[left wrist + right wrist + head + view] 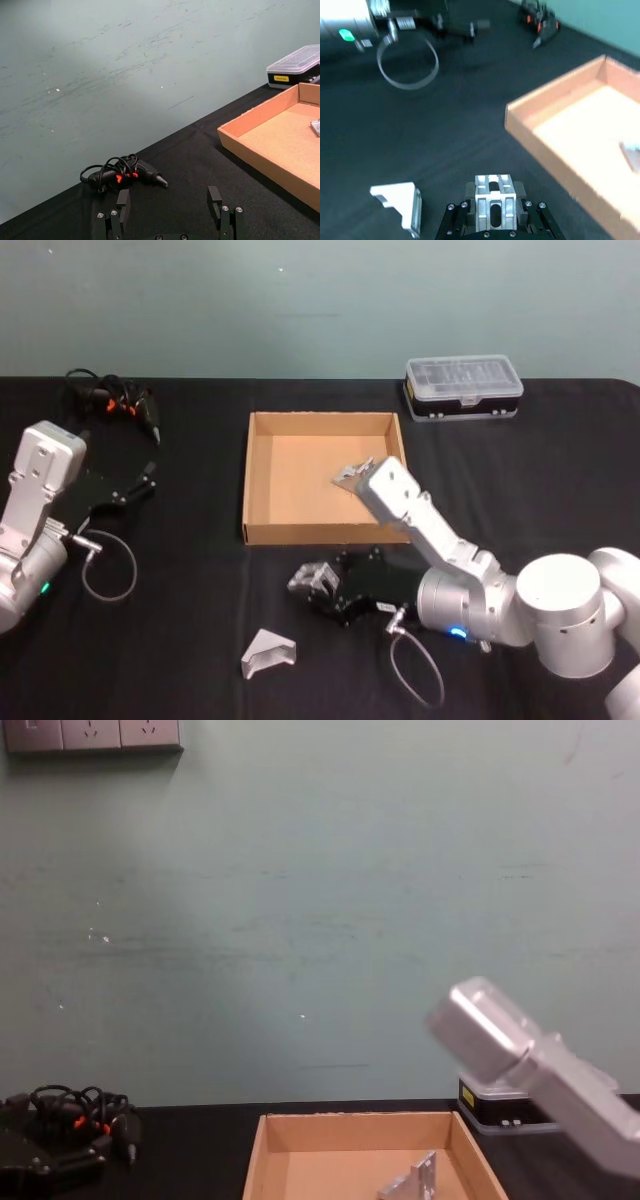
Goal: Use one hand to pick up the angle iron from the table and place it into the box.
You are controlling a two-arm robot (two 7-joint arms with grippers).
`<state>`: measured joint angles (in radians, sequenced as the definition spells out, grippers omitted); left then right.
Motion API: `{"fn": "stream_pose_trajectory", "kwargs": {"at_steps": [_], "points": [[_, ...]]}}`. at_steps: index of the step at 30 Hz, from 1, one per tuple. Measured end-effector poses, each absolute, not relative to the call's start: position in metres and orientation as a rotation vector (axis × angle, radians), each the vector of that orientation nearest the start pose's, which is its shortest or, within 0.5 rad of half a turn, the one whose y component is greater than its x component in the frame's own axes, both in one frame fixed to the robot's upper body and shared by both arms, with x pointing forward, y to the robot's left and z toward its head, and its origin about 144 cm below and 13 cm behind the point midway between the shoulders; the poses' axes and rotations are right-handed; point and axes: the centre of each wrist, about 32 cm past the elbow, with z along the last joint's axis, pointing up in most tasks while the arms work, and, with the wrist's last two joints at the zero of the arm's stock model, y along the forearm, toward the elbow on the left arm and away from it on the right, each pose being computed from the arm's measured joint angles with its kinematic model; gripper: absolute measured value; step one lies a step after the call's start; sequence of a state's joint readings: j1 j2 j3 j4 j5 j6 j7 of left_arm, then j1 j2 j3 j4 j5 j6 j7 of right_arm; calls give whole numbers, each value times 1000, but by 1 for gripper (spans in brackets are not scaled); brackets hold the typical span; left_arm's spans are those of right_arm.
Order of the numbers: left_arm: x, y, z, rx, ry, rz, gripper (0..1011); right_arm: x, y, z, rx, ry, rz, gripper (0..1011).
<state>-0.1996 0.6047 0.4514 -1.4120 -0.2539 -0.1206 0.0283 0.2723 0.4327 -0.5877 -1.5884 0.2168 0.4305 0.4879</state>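
My right gripper (306, 581) hangs low over the black surface (180, 660), just in front of the near wall of the cardboard box (320, 533). Its black fingers (493, 192) are partly open and hold a silver part. The angle iron (268, 653) lies on the surface nearer to me than the gripper and a little to my left. It sits close to the gripper but apart from it, with one flat face up and its bend toward the box. From my right wrist the same angle iron (400, 202) shows just beside the fingers, untouched.

A second angle iron (350, 472) lies inside the box, on the floor near the right wall and toward the far side.

My left gripper (168, 195) is parked at the left side of the surface, well away from the box, with its two black fingers spread wide and nothing between them. Beyond it, near the far left edge of the surface, lies a black and orange tool with a coiled cord (112, 400). A small black case with a clear lid (463, 387) sits past the box's far right corner.
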Motion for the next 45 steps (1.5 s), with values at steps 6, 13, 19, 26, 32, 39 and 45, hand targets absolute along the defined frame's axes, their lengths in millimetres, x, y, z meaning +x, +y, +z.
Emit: {"fn": "stream_pose_trajectory", "kwargs": {"at_steps": [6, 13, 19, 26, 32, 39, 45], "points": [[489, 310, 1140, 304, -285, 1248, 1011, 492, -189, 1195, -426, 44, -592, 450], [489, 310, 1140, 304, -285, 1248, 1011, 509, -188, 1205, -386, 9, -609, 450], [489, 310, 1140, 305, -285, 1248, 1012, 534, -186, 1206, -380, -9, -652, 450], [489, 310, 1140, 304, -285, 1248, 1011, 560, -180, 1205, -411, -12, -696, 450], [489, 310, 1140, 304, -285, 1248, 1011, 576, -172, 1202, -443, 31, -712, 450], [489, 310, 1140, 304, -285, 1248, 1011, 587, -164, 1196, -476, 67, -722, 450], [489, 310, 1140, 304, -285, 1248, 1011, 594, -160, 1192, -496, 84, -744, 450]]}}
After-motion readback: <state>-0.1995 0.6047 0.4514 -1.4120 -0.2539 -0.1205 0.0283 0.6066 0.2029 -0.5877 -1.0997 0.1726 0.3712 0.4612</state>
